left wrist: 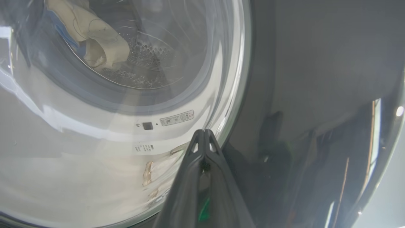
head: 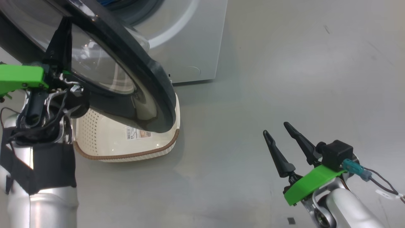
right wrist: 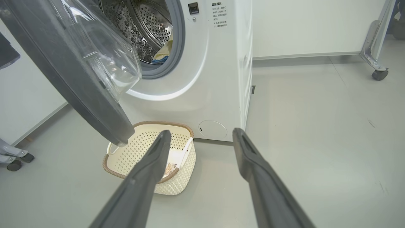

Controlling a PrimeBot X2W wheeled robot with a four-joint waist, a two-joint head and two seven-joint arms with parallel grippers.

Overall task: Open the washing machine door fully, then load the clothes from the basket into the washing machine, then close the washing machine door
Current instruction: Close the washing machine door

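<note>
The washing machine door [head: 152, 82], a black ring around bulging glass, stands partly open over the basket [head: 126, 148]. My left gripper [head: 63, 28] is shut with nothing in it, and its joined tips [left wrist: 205, 134] lie on the door's outer face where glass meets ring. Through the glass I see cream and blue clothes [left wrist: 95, 34] inside the steel drum. The washing machine [right wrist: 208, 79] shows the same clothes [right wrist: 163, 53] in its opening. The basket [right wrist: 145, 148] shows a bare floor with a label sticker. My right gripper [head: 277, 128] hangs open over the floor to the right, fingers [right wrist: 152, 164] spread wide.
Grey floor [head: 284, 63] stretches to the right of the washer. A wheeled metal frame leg [right wrist: 376, 68] stands at the back right by the white wall. Another caster [right wrist: 14, 163] sits at the left.
</note>
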